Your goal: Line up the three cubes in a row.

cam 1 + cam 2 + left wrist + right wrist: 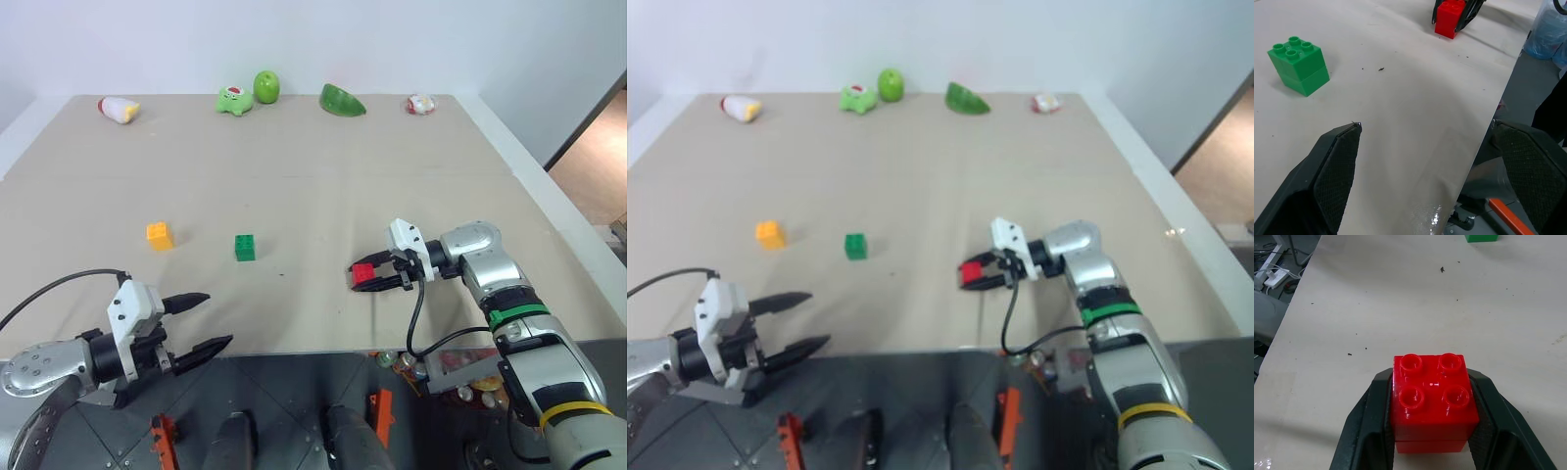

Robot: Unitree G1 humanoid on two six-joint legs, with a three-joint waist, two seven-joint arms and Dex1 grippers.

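Beige surface (pixel 294 196) stretches out ahead. Nearest, the left gripper (pixel 201 323) hangs over the front edge, fingers spread wide, holding nothing. Right gripper (pixel 377 277), arm bent and pointing left, clamps the red cube (pixel 363 274). Farther left sit the green cube (pixel 245 247), then the yellow cube (pixel 159 235).

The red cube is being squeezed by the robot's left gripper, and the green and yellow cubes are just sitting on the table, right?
Not quite: the right gripper is squeezing the red cube, as the right wrist view shows. The left gripper is open and holds nothing. The green cube and yellow cube do sit free on the table.
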